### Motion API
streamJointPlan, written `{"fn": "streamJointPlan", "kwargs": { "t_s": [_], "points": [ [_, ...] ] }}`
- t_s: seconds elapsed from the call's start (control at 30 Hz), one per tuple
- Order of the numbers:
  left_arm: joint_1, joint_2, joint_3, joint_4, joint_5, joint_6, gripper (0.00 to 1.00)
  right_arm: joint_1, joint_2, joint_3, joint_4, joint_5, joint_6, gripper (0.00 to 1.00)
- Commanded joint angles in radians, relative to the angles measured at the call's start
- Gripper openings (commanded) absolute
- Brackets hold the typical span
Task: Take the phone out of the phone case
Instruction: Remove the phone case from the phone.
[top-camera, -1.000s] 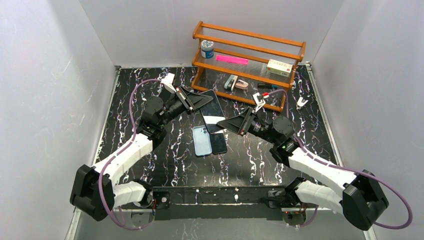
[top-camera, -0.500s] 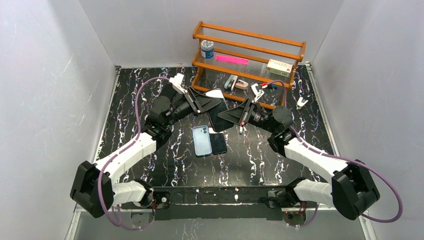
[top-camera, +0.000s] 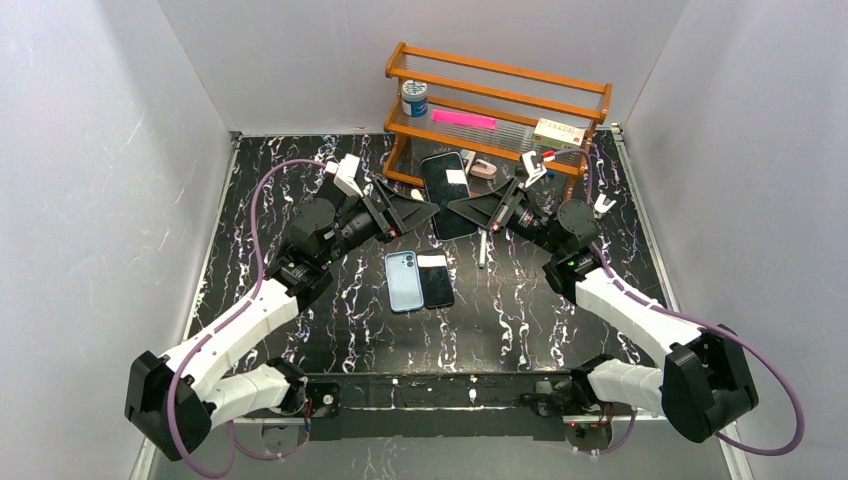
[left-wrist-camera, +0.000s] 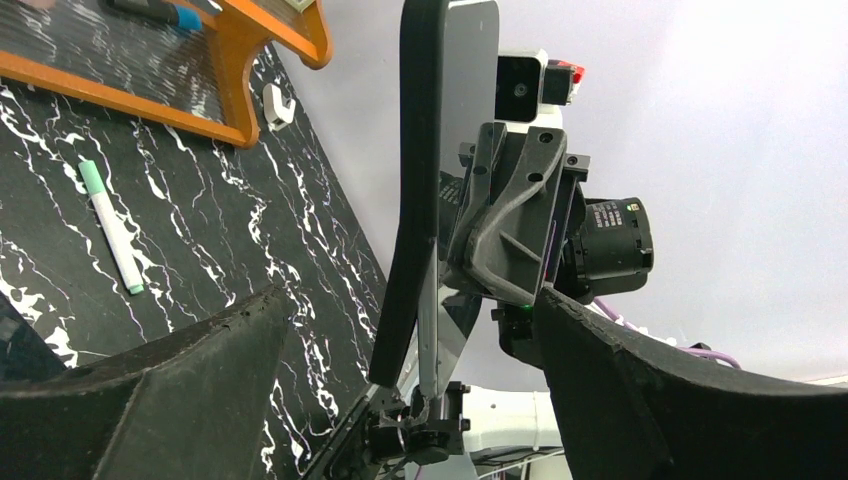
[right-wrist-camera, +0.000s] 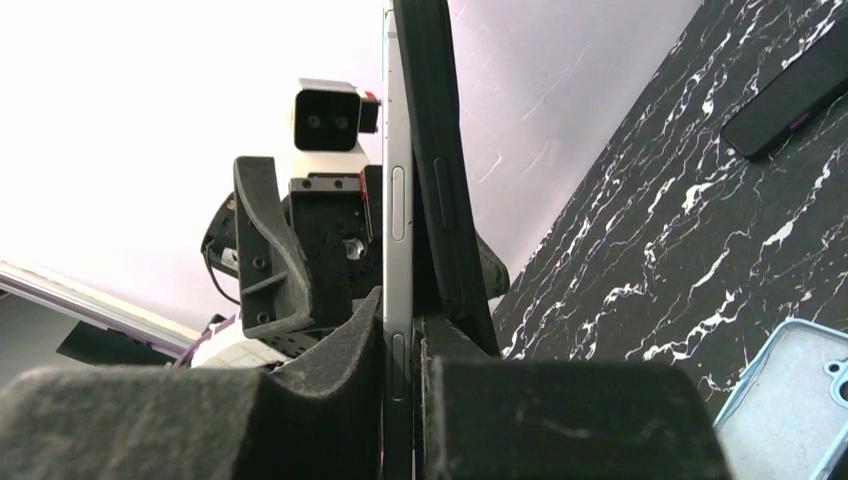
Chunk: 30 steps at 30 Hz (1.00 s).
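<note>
Right jaws: the right gripper (right-wrist-camera: 400, 320) is pinched tight onto the thin silver-edged phone (right-wrist-camera: 397, 215) together with one wall of the soft black phone case (left-wrist-camera: 412, 180).
Left jaws: the left gripper (left-wrist-camera: 415, 298) gapes wide, its two dark fingers (left-wrist-camera: 180, 390) on either side of the case, touching neither case nor phone.
Phone: one, upright in the air between the two grippers, near the rack; the case bows away from it along one long edge but is partly on.
Flat on table: a black slab apart, under the left arm, and two slabs side by side, touching. One is a light blue phone or case (top-camera: 403, 281), which of the two I cannot tell; the other is a black phone (top-camera: 437, 287) with a white patch at its top.
Pen: one white pen with a mint cap (top-camera: 481, 250), lying near the right gripper.
Rack: one orange wooden two-tier rack (top-camera: 500, 72). The upper tier holds one blue-lidded jar (top-camera: 414, 97), one pink flat bar (top-camera: 463, 119) and one white box (top-camera: 558, 132). The lower tier shows one pale pink item (top-camera: 483, 168); the rest is too hidden to count.
Table: one black white-veined table (top-camera: 520, 310).
</note>
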Motion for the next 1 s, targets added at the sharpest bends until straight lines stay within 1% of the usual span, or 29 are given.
{"fn": "streamJointPlan", "kwargs": {
  "t_s": [0.0,0.13,0.47,0.6,0.97],
  "points": [
    [0.003,-0.041,-0.033,-0.032,-0.028,0.025,0.89,-0.007,-0.039,0.083,0.062,0.041,0.013,0.01],
    [0.003,-0.056,-0.045,-0.042,-0.02,0.035,0.89,-0.007,-0.049,0.09,0.046,0.068,0.014,0.01],
    [0.003,-0.041,-0.051,-0.043,0.03,0.021,0.82,-0.007,-0.08,0.085,0.03,0.087,0.021,0.01],
    [0.003,-0.047,-0.058,-0.043,0.03,0.02,0.81,-0.007,-0.092,0.079,0.025,0.094,0.022,0.01],
    [-0.003,0.017,-0.018,-0.018,0.093,0.021,0.81,-0.007,-0.087,0.078,0.033,0.096,0.025,0.01]
  ]
}}
